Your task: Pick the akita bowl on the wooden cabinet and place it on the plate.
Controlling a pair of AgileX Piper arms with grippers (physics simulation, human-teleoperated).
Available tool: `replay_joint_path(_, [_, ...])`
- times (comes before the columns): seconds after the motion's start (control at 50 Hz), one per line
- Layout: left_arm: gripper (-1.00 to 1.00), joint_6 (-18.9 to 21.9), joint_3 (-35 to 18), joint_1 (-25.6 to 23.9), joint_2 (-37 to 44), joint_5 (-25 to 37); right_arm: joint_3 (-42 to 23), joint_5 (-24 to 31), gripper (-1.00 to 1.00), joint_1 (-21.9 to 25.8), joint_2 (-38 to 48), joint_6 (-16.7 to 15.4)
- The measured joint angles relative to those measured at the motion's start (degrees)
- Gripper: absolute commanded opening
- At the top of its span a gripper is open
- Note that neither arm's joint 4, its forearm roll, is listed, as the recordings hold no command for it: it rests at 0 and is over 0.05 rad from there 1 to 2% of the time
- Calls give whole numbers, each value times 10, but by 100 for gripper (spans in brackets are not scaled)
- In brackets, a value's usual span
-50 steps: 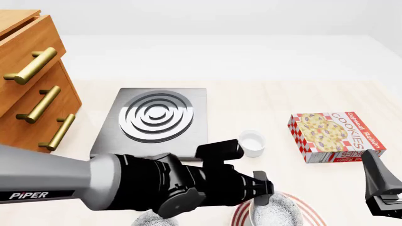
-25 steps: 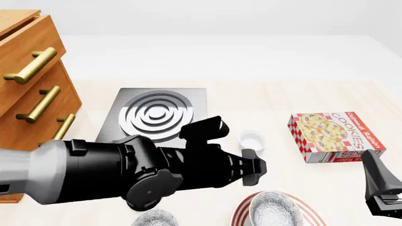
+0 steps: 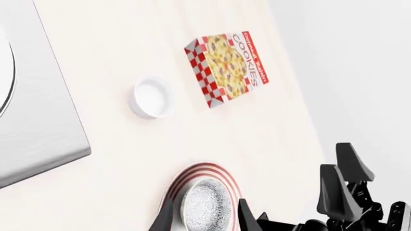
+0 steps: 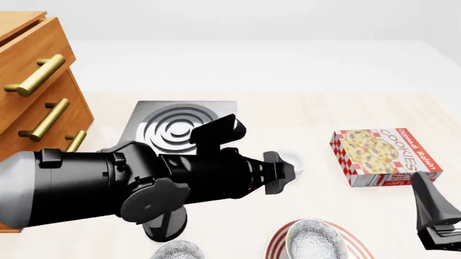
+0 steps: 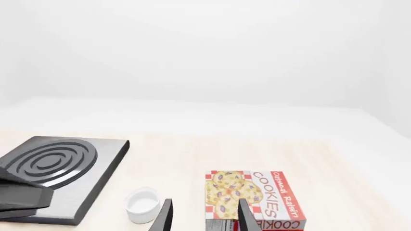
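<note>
Bowl: the akita bowl (image 4: 314, 240) sits on the plate (image 4: 360, 244), near the table's front edge.
Left gripper (image 3: 202, 219): fingers apart, holding nothing, above the bowl.
Right gripper (image 5: 204, 215): open and empty.
Done: bowl placed.
Left: nothing much, I think.

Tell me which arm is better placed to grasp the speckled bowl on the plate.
Probably left: the left gripper, open, frames the bowl on the plate; the right gripper points at the cookie box.

pincer (image 5: 202, 215) tips apart | cookie box (image 5: 253, 199) just beyond | white cup (image 5: 142, 204) | stove slab (image 5: 61, 171)
</note>
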Motion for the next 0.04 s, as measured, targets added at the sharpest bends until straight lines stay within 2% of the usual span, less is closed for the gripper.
replay_joint_path(0.04, [100, 0, 2, 1, -2, -1, -2, -4, 100, 7, 0, -5])
